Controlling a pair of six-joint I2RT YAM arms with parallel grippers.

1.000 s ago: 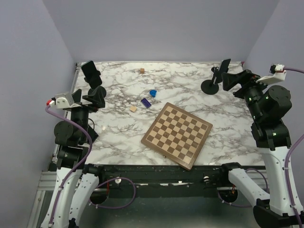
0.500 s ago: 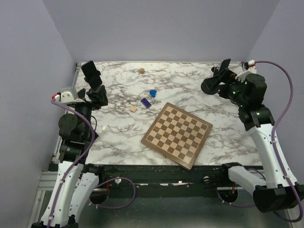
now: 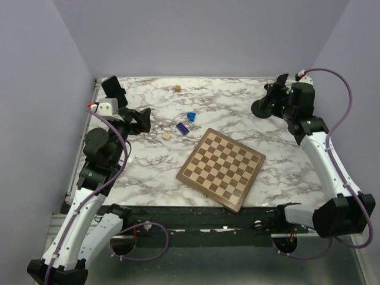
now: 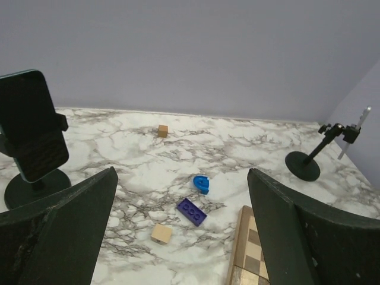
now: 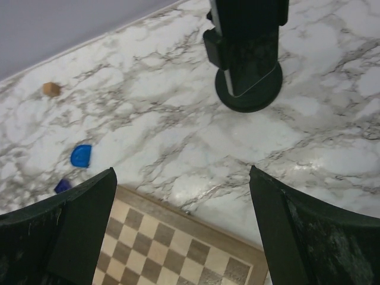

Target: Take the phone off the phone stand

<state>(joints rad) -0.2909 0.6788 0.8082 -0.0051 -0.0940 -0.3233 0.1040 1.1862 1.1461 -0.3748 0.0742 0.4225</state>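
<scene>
Two black phone stands each hold a dark phone. The left phone point(image 3: 111, 88) stands at the back left corner and shows in the left wrist view point(image 4: 32, 133) on its round base point(image 4: 32, 189). The right phone point(image 3: 280, 82) sits on a stand point(image 3: 260, 108) at the back right. In the right wrist view this phone point(image 5: 249, 18) and its base point(image 5: 249, 89) are close ahead. My left gripper point(image 3: 142, 119) is open and empty, to the right of the left stand. My right gripper point(image 3: 272, 100) is open and empty, just in front of the right stand.
A wooden chessboard point(image 3: 221, 168) lies tilted at the centre front. A blue piece point(image 3: 190, 116), a purple brick point(image 3: 182, 128) and a wooden cube point(image 3: 167, 136) lie left of it. Another wooden cube point(image 3: 177, 88) sits near the back wall.
My right arm has moved down and left, bringing its gripper close to the right stand. My left arm has sunk a little and turned right, away from the left stand.
</scene>
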